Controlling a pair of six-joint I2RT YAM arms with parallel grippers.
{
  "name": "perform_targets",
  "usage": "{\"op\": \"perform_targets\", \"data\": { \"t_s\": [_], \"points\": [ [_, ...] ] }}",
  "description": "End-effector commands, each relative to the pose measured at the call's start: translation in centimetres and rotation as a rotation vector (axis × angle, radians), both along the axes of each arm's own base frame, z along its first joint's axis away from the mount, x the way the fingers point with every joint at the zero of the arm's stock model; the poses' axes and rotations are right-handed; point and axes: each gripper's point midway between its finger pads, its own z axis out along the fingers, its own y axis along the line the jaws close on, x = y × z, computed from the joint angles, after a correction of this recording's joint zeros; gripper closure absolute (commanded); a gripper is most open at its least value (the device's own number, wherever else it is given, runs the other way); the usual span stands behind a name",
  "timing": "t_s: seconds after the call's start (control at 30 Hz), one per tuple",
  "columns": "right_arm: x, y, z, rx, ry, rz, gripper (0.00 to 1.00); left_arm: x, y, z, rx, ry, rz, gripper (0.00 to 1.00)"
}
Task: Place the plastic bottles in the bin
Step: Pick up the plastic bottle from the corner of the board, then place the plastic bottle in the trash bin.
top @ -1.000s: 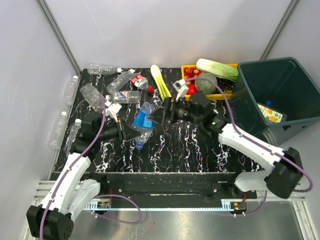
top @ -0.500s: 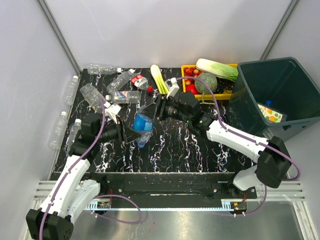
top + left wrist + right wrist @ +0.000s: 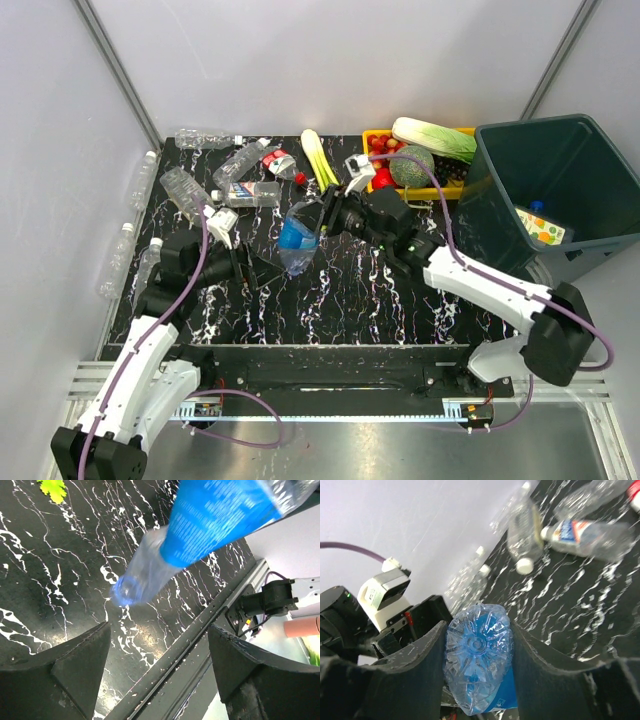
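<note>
Your right fingers (image 3: 316, 222) are clamped on the base end of the blue-labelled bottle (image 3: 296, 242). It hangs neck-down, seemingly lifted over the middle of the bench (image 3: 350, 290). Your left fingers (image 3: 243, 268) stand apart and empty, just left of it.

Watch that grip: the thin, crumpled wall could give and let the bottle slip out, most likely if you swing fast. On the way to the bin (image 3: 500, 215), the dangling neck may clip the yellow tray (image 3: 440, 190) or the bin's tall near wall if you stay low.

A second ago the left fingers held this bottle lower down, and the right ones stood wide open beside it. Now it has changed hands.
</note>
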Motion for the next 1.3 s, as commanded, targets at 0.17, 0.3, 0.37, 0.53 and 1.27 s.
{"op": "perform_targets", "data": {
  "t_s": [0.17, 0.3, 0.37, 0.53, 1.27],
  "points": [
    [1.9, -10.6, 11.6, -0.097, -0.401, -0.431, 0.66, 1.0, 0.7, 1.1, 0.024, -0.065, 0.065, 0.18],
    [2.0, -15.0, 15.9, -0.185, -0.561, -0.593, 0.66, 1.3, 1.0, 0.8, 0.038, -0.053, 0.088, 0.18],
    [2.1, -17.2, 18.2, -0.23, -0.625, -0.687, 0.66, 1.3, 1.0, 0.8, 0.038, -0.053, 0.086, 0.18],
    [2.3, -22.3, 23.4, -0.418, -0.781, -0.913, 0.63, 1.4, 1.2, 0.9, 0.04, -0.057, 0.097, 0.18],
    [4.2, -39.4, 19.1, -0.901, -0.569, -1.384, 0.51, 1.7, 1.6, 0.6, 0.065, -0.049, 0.126, 0.18]
  ]
}}
